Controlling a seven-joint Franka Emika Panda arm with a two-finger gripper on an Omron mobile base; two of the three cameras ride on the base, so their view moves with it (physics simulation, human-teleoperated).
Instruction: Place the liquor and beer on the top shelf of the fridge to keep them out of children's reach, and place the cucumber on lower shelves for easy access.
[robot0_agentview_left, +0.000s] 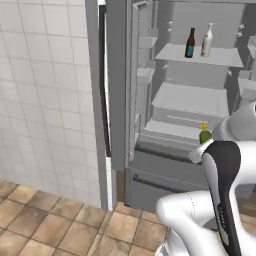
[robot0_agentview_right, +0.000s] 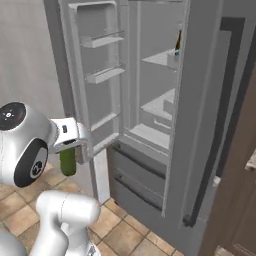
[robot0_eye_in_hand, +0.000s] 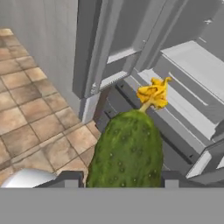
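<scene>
Fridge (robot0_agentview_left: 120, 100) open, task two-thirds done as I judge it. The beer (robot0_agentview_left: 190, 43) and liquor (robot0_agentview_left: 207, 40) stand upright, side by side, on the top shelf (robot0_agentview_left: 175, 52) — both bottles placed. What remains is the cucumber (robot0_eye_in_hand: 127, 151): my gripper (robot0_eye_in_hand: 118, 178) has its fingers closed against it, holding it in front of the lower shelves (robot0_agentview_left: 190, 98), not yet inside — I must carry it in and let go.

arm: we're bent at elbow, reaching fwd, wrist low
gripper (robot0_eye_in_hand: 118, 178): our fingers clamped on cucumber (robot0_eye_in_hand: 127, 151)
</scene>
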